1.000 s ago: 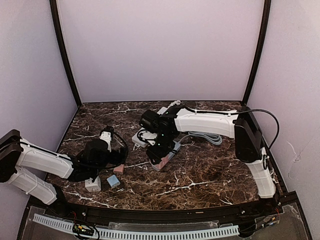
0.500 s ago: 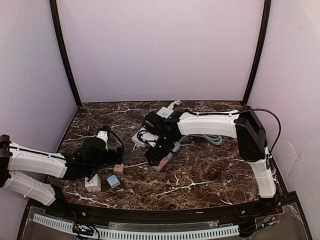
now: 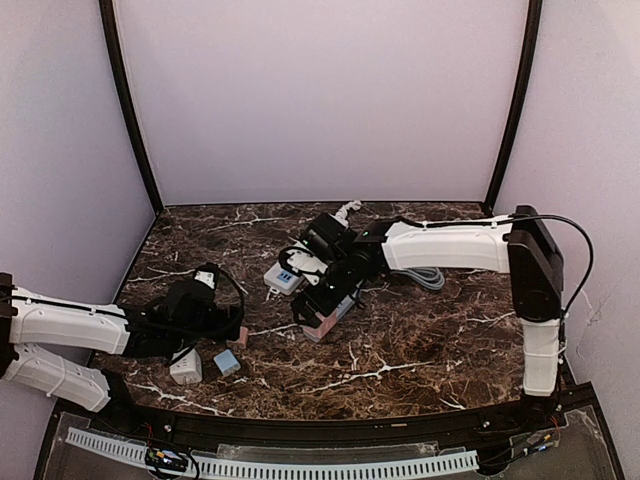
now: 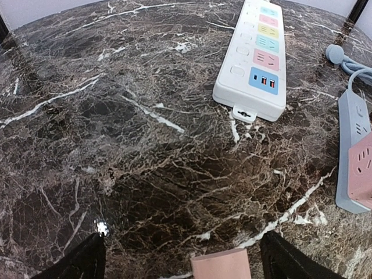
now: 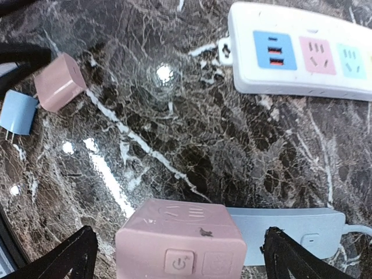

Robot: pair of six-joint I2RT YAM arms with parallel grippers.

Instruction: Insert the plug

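A small pink plug (image 3: 239, 336) lies on the marble between the fingers of my left gripper (image 3: 230, 328). In the left wrist view the pink plug (image 4: 221, 264) sits at the bottom edge, nearer the right finger (image 4: 290, 263), and the jaws stand open without touching it. My right gripper (image 3: 318, 304) hovers open over the pink end (image 5: 180, 238) of the grey power strip (image 5: 290, 232), its fingers (image 5: 65, 260) clear on both sides. A white power strip (image 3: 286, 276) with coloured sockets lies behind.
A white plug (image 3: 185, 368) and a blue plug (image 3: 227, 362) lie near the front left. A grey cable (image 3: 425, 275) coils under the right arm. Walls close in the back and both sides.
My right gripper has opened wide and its wrist has drawn back to the right. The left arm has sunk lower, bringing its fingers around the pink plug.
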